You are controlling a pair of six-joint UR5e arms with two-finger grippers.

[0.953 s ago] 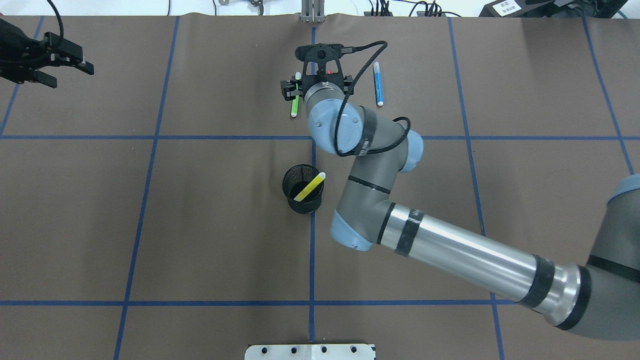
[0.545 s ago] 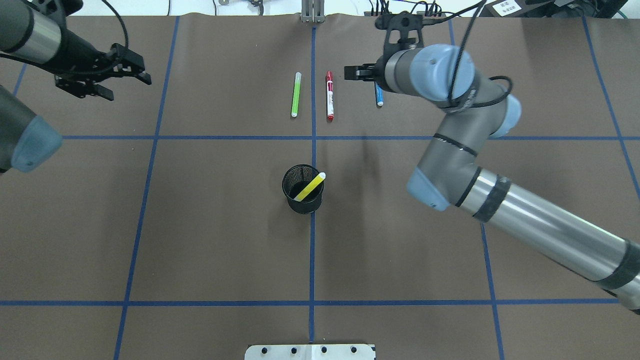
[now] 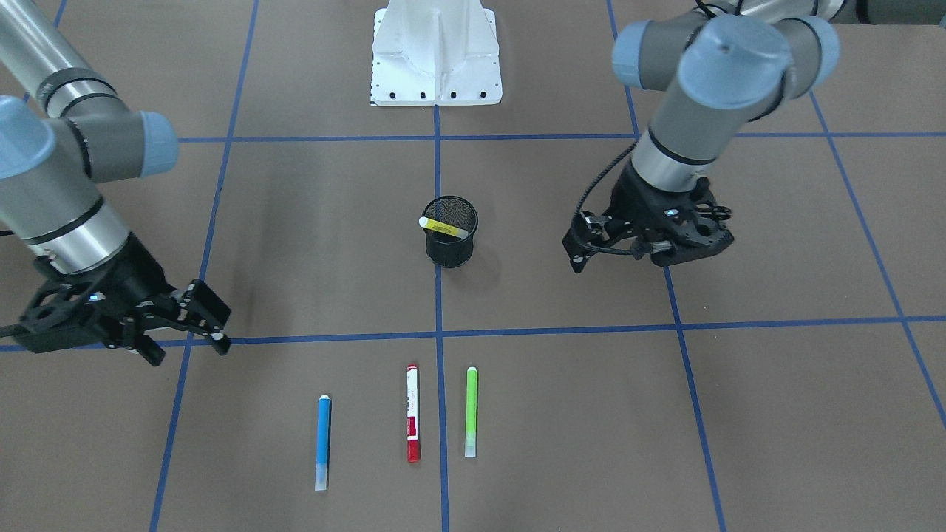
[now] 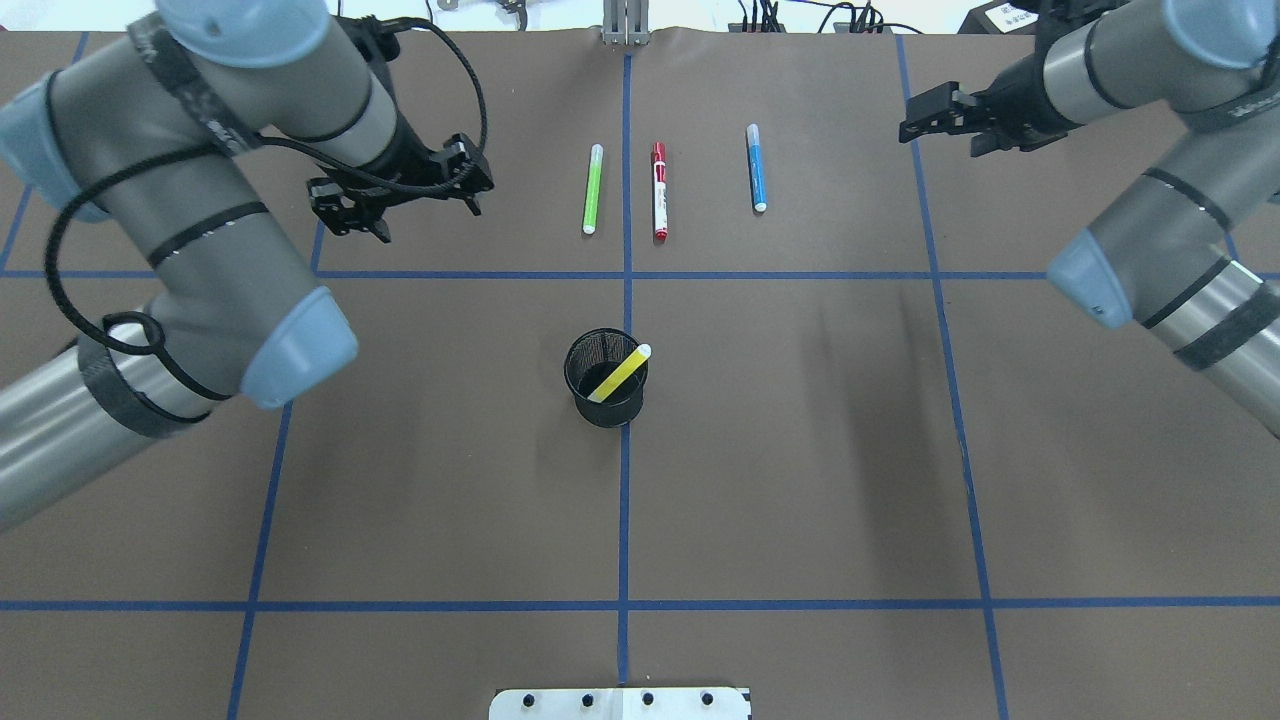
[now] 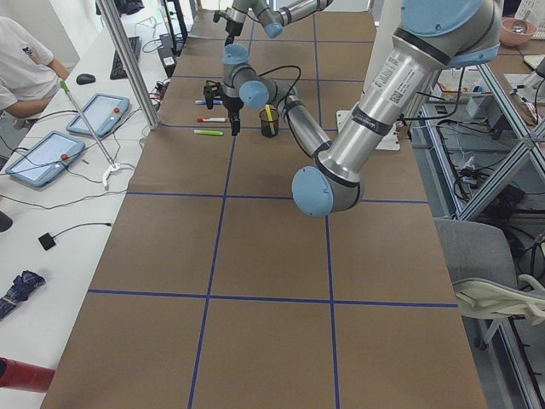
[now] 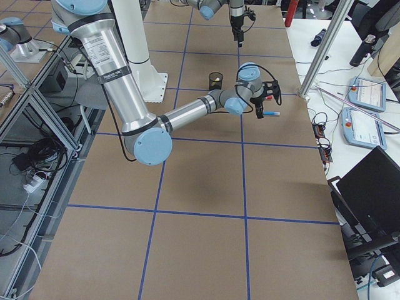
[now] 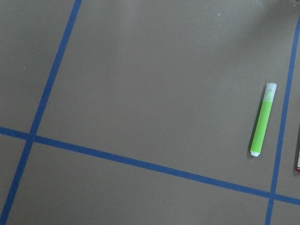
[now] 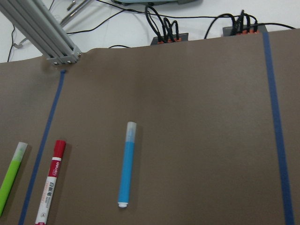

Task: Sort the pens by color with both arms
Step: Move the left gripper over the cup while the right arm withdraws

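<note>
Hovering two released, empty claws over the brown tabletop (image 4: 450, 480).
Three pens lie flat: left black two-finger claw (image 3: 573, 253) near light green marker pen (image 4: 593, 188), right claw (image 3: 220, 329) apart from blue pen (image 4: 756, 168), red white-labelled pen (image 4: 659, 192) between; yellow pen (image 4: 620, 373) leans in black wire-mesh cup (image 4: 605, 405).

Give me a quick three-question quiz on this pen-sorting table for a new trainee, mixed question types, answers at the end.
1. Short answer: which hand is nearer the blue pen?
2. True or false: the yellow pen lies flat beside the other pens.
3. The red pen is: A) in the mesh cup; B) between the green pen and the blue pen; C) held in a hand.
Key: 1) the right hand. 2) False; it leans in the mesh cup. 3) B.
</note>
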